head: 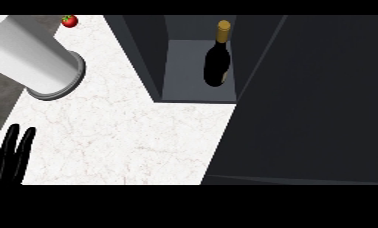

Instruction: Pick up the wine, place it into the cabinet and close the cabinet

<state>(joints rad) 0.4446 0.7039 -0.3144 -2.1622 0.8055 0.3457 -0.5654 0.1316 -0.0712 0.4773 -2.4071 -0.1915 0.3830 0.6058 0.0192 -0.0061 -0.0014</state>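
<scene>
A dark wine bottle [217,64] with a gold cap stands upright inside the open dark grey cabinet [140,52], on its grey floor. The cabinet door [310,112] swings out wide and fills the right half of the view. My left hand [16,154] shows at the lower left edge, fingers straight and pointing up, far from the bottle and holding nothing. My right hand shows nowhere in the view.
A large white cylinder [37,62] with a grey rim stands at the upper left of the marble counter [133,137]. A small red tomato [69,21] sits at the far left back.
</scene>
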